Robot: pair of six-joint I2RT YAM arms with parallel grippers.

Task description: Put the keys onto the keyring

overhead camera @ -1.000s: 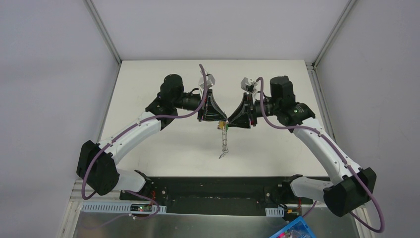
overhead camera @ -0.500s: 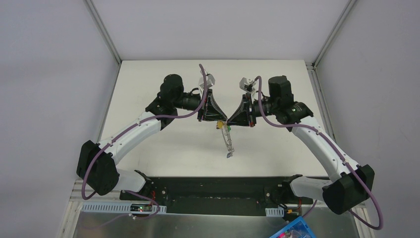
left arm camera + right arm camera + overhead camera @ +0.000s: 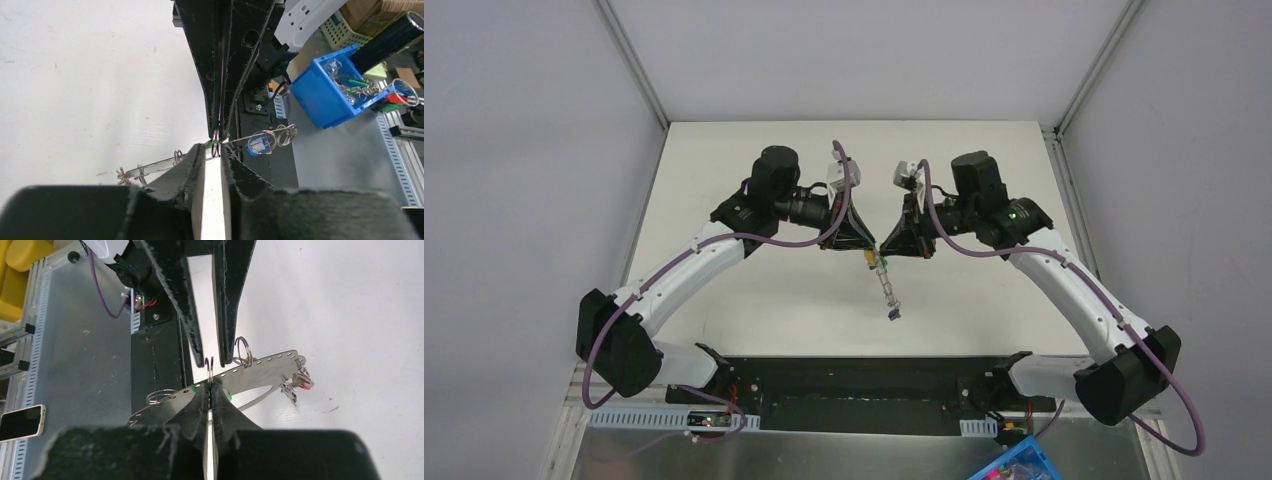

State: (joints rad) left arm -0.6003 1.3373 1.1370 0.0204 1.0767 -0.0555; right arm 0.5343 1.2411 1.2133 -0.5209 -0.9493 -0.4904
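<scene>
**Left:** From above, I, the left gripper [image 3: 868,246], am meeting the right gripper [image 3: 883,247] tip to tip. The perforated metal strip [image 3: 885,287] is hanging below us. Its long axis is pointing toward our bases, with the yellow key [image 3: 868,257] on top and the blue key [image 3: 892,314] lowest.

**Right:** In your wrist view I am reaching in from the top, pinching the split ring [image 3: 216,146] right at your tips. Your jaws are standing narrowly apart, gripping nothing.

**Left:** In your view my fingers are straddling that ring edge-on. The strip is crossing behind it, with the red key [image 3: 303,382] dangling at its right end.

**Right:** I am finding no readable writing anywhere.
</scene>
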